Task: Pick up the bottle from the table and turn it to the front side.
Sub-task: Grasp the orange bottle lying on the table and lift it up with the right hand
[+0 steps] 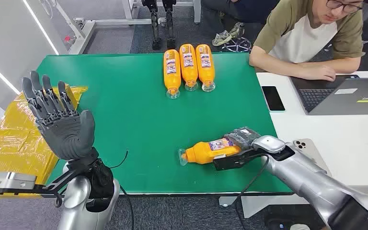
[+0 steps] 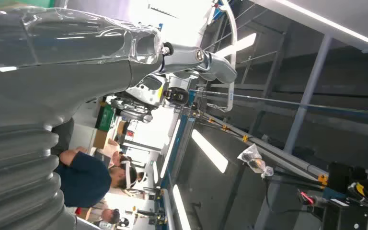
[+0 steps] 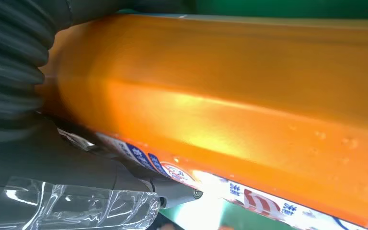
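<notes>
My left hand point(image 1: 60, 120) is raised upright off the near left edge of the green worktop point(image 1: 120, 120), palm flat, fingers straight and apart, holding nothing. My right arm reaches in low from the right, and the right hand point(image 1: 242, 139) wraps the base end of the orange bottle point(image 1: 211, 151), which lies on its side near the front edge, cap end pointing left. Its label faces up, blue and white with red marks; I cannot read the writing. The right wrist view shows glossy orange plastic with small droplets. Three more orange bottles point(image 1: 188, 67) lie side by side at the far edge.
</notes>
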